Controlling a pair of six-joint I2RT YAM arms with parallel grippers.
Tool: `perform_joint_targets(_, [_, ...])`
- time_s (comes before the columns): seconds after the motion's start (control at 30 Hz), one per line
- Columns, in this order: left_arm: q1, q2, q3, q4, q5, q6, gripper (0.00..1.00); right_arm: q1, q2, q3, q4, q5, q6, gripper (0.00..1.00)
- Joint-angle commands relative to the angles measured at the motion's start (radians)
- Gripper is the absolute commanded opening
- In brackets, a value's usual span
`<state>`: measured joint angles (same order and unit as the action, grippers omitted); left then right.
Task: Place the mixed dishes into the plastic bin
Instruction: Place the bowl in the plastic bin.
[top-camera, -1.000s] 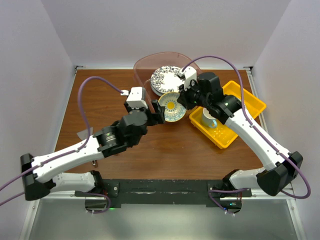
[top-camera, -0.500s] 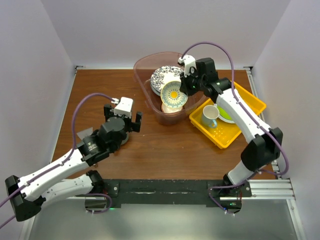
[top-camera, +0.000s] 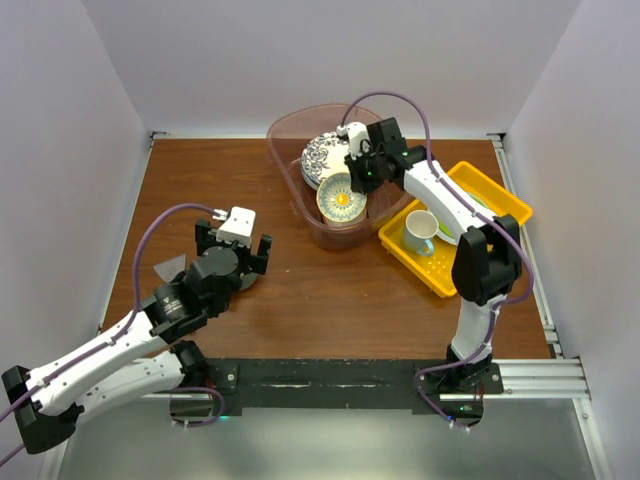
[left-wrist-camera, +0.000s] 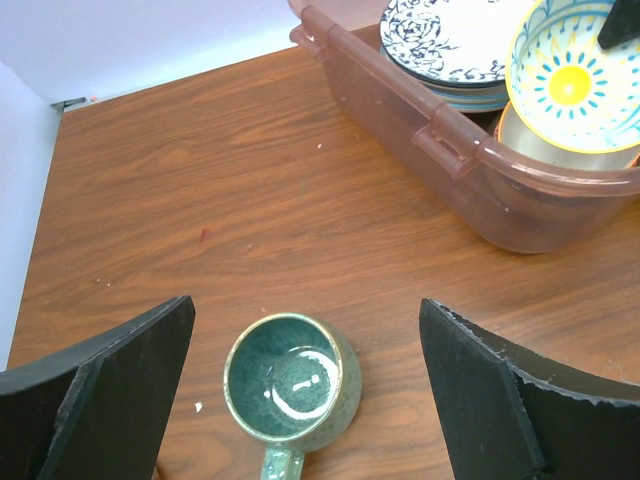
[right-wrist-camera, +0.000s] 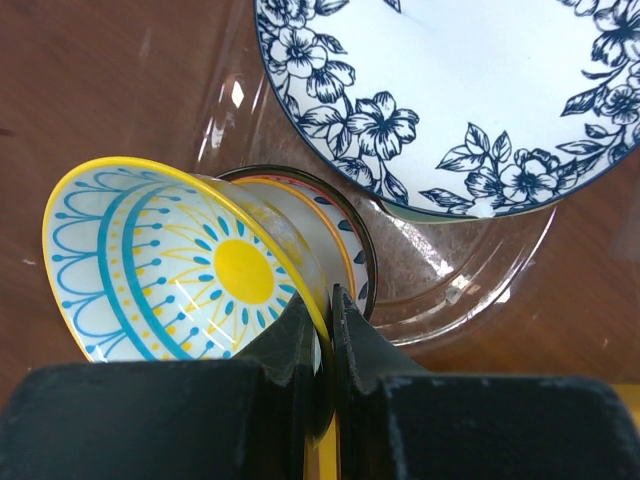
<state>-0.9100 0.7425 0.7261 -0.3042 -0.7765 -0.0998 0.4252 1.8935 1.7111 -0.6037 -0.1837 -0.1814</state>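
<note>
Right wrist, right pincer (right-wrist-camera: 325, 330) clamped on yellow-rimmed bowl (right-wrist-camera: 190, 265), left pincer (left-wrist-camera: 305, 312) spread wide

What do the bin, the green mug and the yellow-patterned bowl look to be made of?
Bin: translucent pinkish plastic; dishes show through its wall.
Green mug: likely glazed ceramic; speckled, glossy glint inside.
Yellow-patterned bowl: glazed ceramic or melamine, hard to tell; shiny highlights on painted surface.

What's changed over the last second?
The left gripper pulled back from the yellow-patterned bowl toward the near left, open above the teal mug. The right gripper, still pinching the bowl's rim, carried it into the plastic bin. Blue floral plate, white mug and yellow tray stayed put.
</note>
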Motion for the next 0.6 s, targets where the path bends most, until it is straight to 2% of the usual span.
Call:
perform_joint_targets(0.0, [0.003,-0.026,-0.017,0.023,-0.029,0.017,1.0,0.001,0.009,0.076,0.009,0.013,-0.027,0.04])
perform_joint_targets(0.23, [0.003,-0.031,-0.022,0.025,-0.029,0.02,1.0,0.001,0.053,0.087,-0.004,0.067,-0.05,0.1])
perform_joint_targets(0.57, [0.003,-0.028,-0.024,0.024,-0.024,0.018,1.0,0.0,0.067,0.047,0.016,0.139,-0.072,0.25])
